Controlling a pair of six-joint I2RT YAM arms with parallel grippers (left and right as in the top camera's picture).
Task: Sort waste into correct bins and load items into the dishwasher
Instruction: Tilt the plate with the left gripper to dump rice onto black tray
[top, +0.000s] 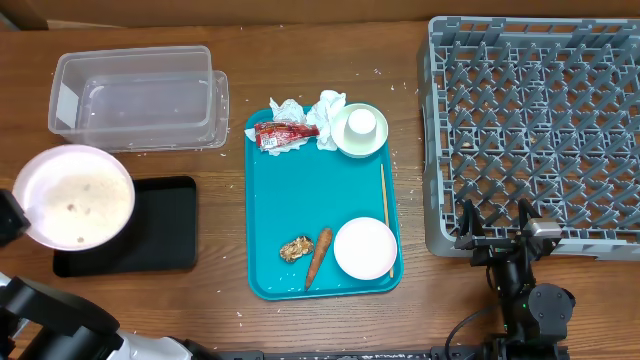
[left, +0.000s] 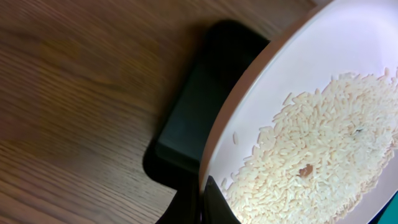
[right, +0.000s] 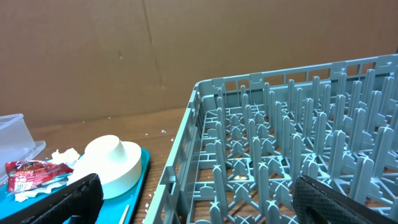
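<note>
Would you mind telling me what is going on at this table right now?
The left end effector grips the large plate by its rim above the black tray, with rice on the plate. The right end effector is open and empty at the near edge of the dish rack, which holds no dishes. The napkins, wrapper, carrot, bowls and chopstick lie on the teal tray.

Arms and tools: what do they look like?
Both arms are mostly black. Right arm has a round joint housing, a grey block at the wrist and black cables; right tool has two slim black fingers with textured faces. Left arm shows a white section; left tool is black.
</note>
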